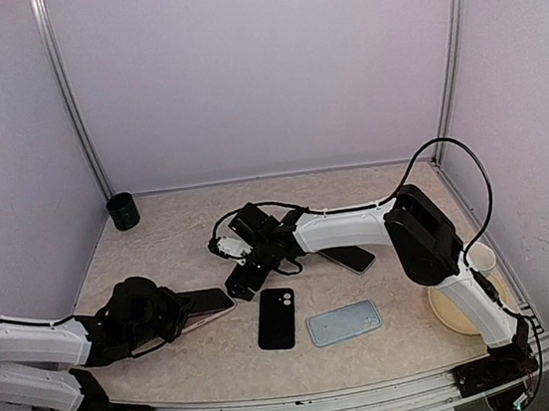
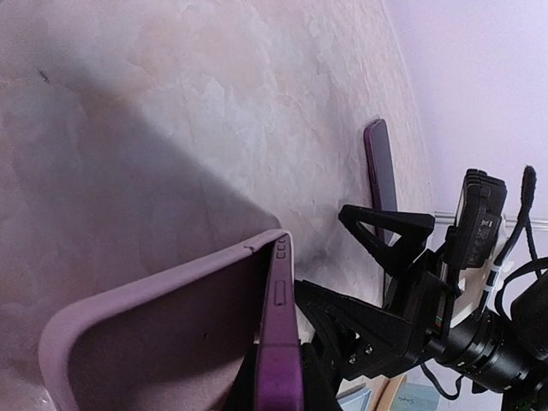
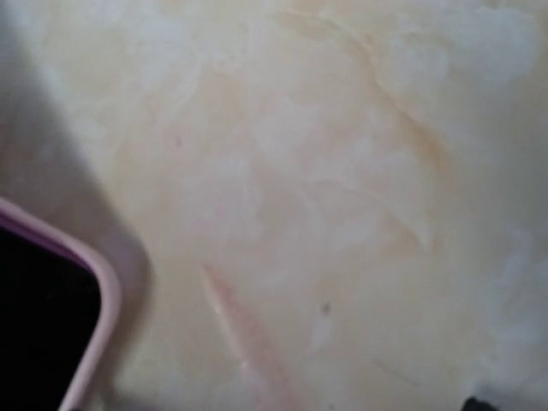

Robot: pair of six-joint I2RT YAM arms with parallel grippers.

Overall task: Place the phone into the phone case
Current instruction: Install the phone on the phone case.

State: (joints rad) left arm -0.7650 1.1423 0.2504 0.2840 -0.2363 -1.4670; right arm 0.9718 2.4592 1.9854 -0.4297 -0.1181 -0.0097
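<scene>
**Fig. Seating the phone in its case.** The left fingers [image 1: 174,314], low over the near-left worktop [image 1: 179,239], are pressed together on the phone case [image 2: 154,342], a mauve shell held on edge. The purple phone [image 2: 276,338] stands along the case's open side, its button edge about level with the rim; whether it is fully seated cannot be told. The right fingers [image 1: 235,272] are spread wide and hold nothing, poised just beside the far end of the held pair. The right wrist view shows only one pink corner with a dark screen against bare worktop. Step in hand, as judged: pressing the phone home. To do it well, the left grip should be steady near one end while the right fingers push flat on the phone's free corners, one after another, so that the soft rim laps over the edge rather than folding under. A black phone [image 1: 275,319] and a pale blue case [image 1: 344,322] lie apart, nearer the middle
</scene>
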